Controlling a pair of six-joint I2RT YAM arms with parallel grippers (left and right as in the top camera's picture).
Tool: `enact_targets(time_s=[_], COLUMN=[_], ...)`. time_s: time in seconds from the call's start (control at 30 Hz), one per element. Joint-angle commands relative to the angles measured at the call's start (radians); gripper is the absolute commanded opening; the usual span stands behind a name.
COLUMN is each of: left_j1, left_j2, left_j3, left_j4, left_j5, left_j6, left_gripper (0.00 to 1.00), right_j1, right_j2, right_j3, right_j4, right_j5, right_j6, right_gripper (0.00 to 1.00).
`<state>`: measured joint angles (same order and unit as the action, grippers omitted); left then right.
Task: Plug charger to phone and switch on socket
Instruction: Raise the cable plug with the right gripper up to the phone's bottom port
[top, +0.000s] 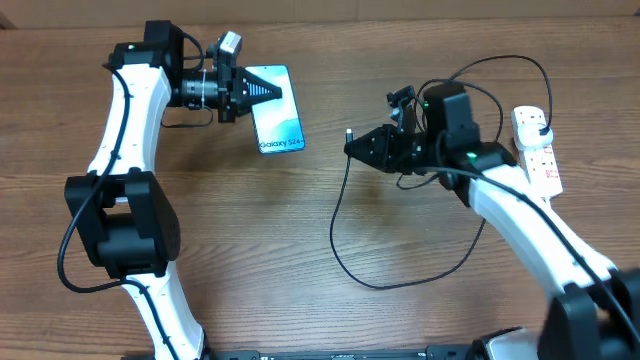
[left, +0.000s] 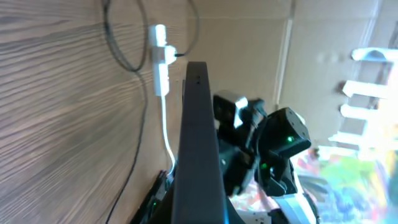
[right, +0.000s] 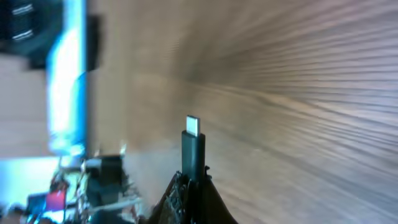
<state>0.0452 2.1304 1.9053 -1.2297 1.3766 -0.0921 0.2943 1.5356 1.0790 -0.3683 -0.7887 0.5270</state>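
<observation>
The left gripper (top: 268, 92) is clamped on the upper end of the phone (top: 279, 126), which is at the upper left of the wooden table (top: 250, 250), its blue screen facing up and its "Galaxy S24" text at the end away from the fingers. The right gripper (top: 357, 148) is closed on the charger (top: 334, 224) just behind the connector tip (top: 348, 133), well apart from the phone; the thin black cable drops in a wide loop over the table and back toward the right arm. The socket (top: 538, 152) lies at the far right edge, with a white plug (top: 540, 122) at its upper end. In the left wrist view, the phone (left: 196, 143) shows edge-on as a dark slab up the middle; beyond it are the white socket (left: 160, 62), the black cable (left: 122, 50) and the right arm (left: 277, 146). In the right wrist view, the connector tip (right: 193, 127) stands upright above the dark fingers (right: 177, 199) pinching the connector body, and the phone (right: 65, 81) is a blurred blue bar on the left.
</observation>
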Motion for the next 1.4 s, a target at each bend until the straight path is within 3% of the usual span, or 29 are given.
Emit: enact_targets(time_s=[0.0, 0.07, 0.43, 0.7, 1.37], left_j1=[-0.007, -0.007, -0.014, -0.048, -0.121], left_j2=[-0.012, -0.012, -0.012, -0.012, -0.012], left_j3=[0.01, 0.01, 0.01, 0.01, 0.01], left_j4=[0.034, 0.063, 0.067, 0.068, 0.082], left_j5=[0.152, 0.204, 0.204, 0.204, 0.203], left_j6=[0.048, 0.046, 0.032, -0.021, -0.089], left_gripper=[0.04, 0.04, 0.04, 0.04, 0.04], right_j1=[0.004, 0.016, 0.126, 0.238, 0.249], right_j2=[-0.058, -0.093, -0.212, -0.21, -0.199], right_j3=[0.016, 0.016, 0.016, 0.016, 0.014], right_j4=[-0.029, -0.057, -0.113, -0.048, -0.041], right_j5=[-0.122, -0.122, -0.029, 0.089, 0.161], right_j6=[-0.055, -0.058, -0.055, 0.004, 0.063], right_gripper=[0.04, 0.04, 0.04, 0.04, 0.04])
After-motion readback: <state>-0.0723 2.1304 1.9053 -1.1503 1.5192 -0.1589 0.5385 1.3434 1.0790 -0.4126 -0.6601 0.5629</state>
